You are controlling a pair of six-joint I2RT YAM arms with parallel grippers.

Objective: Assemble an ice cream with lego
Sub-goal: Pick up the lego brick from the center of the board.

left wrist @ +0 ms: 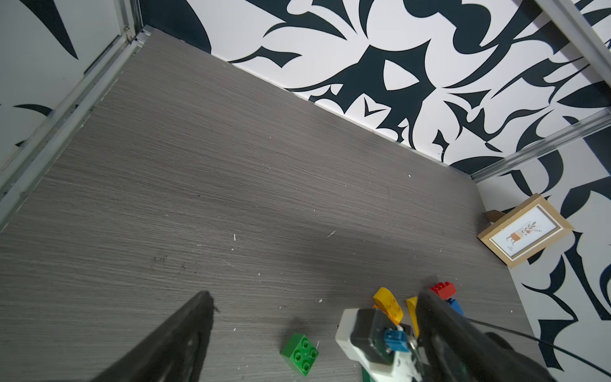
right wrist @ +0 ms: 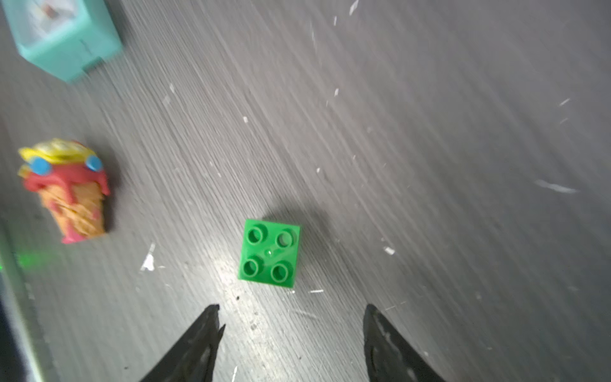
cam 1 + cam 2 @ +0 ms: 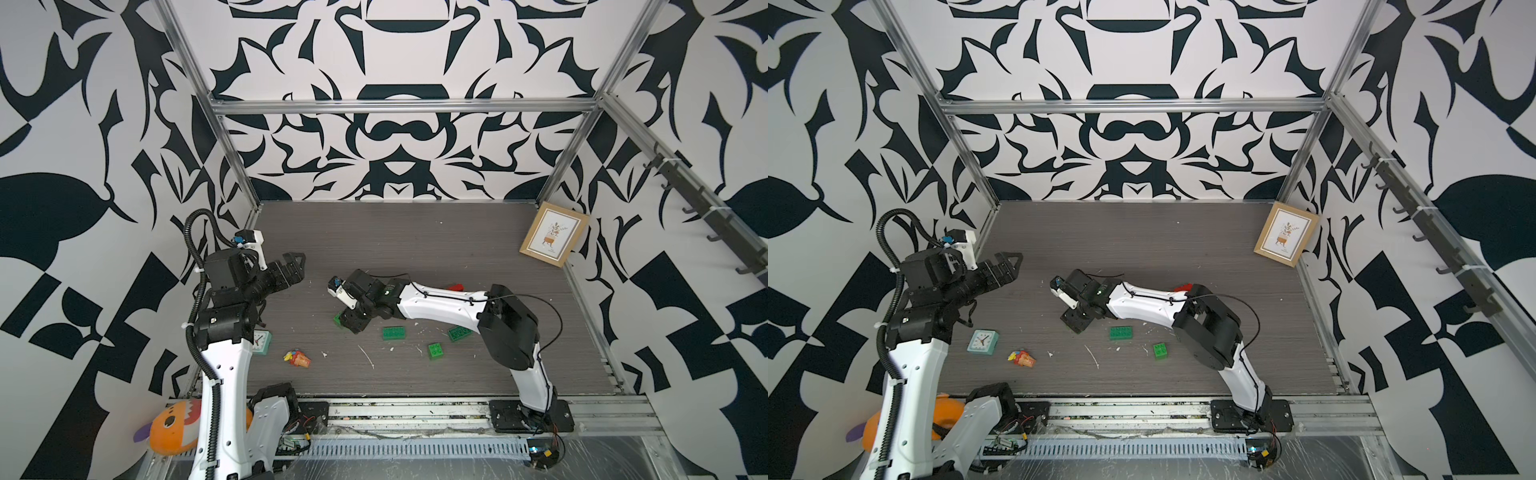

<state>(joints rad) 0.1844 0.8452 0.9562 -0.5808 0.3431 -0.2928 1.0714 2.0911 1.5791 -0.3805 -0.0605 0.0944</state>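
Observation:
The lego lies scattered on the grey table [image 3: 415,249]. A small green four-stud brick [image 2: 269,253] sits loose on the table just beyond my right gripper [image 2: 291,307], which is open and empty. A top view shows this brick [image 3: 337,319] half hidden under that gripper [image 3: 348,324]. More green bricks lie near the right arm: a long one [image 3: 395,333], a small one [image 3: 435,350], and one [image 3: 459,332] partly under the arm. Yellow [image 1: 388,304], red [image 1: 443,289] and blue [image 1: 458,306] bricks lie behind the right arm. My left gripper [image 3: 300,264] hovers open and empty at the left.
A teal clock [image 3: 262,341] and a small cone-shaped toy [image 3: 298,358] lie at the front left. A framed picture [image 3: 554,233] leans in the back right corner. An orange plush [image 3: 174,428] sits off the table at the front left. White scraps dot the surface.

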